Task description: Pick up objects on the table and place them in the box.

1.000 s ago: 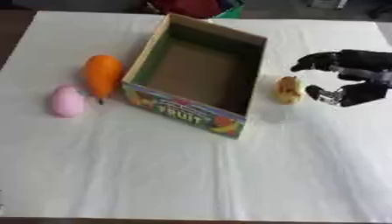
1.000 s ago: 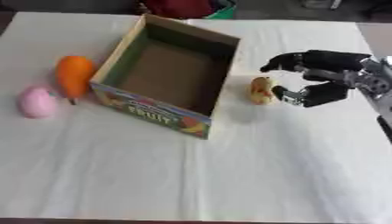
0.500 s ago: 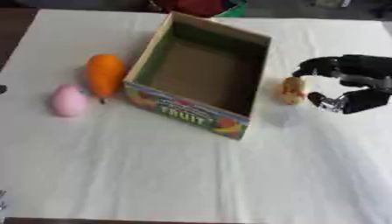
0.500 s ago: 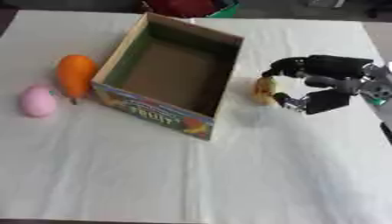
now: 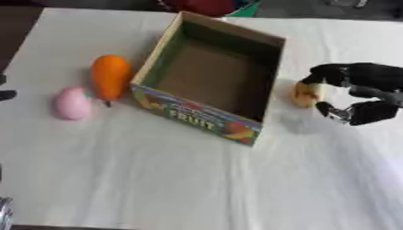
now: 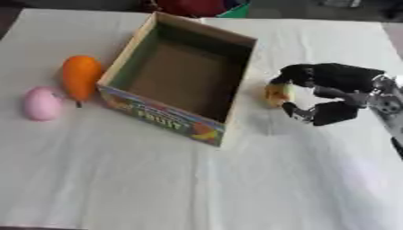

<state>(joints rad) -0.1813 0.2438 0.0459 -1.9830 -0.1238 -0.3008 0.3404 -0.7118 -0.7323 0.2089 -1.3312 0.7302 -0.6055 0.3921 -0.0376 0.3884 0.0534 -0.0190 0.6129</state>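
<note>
White tablecloth [image 5: 197, 179], open box [image 5: 208, 76], right hand [image 6: 330, 96] apparently pinching yellowish fruit [image 6: 277, 94] beside box wall.

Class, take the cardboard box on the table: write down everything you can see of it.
The cardboard box is open-topped, green-walled with a brown floor inside, and holds nothing. Its near outer wall is colourfully printed with fruit pictures and the word FRUIT. It stands upright on the white tablecloth, turned at an angle to the table's edges. An orange fruit lies close against its left side; a small yellowish object lies just off its right wall, at the right hand.
</note>
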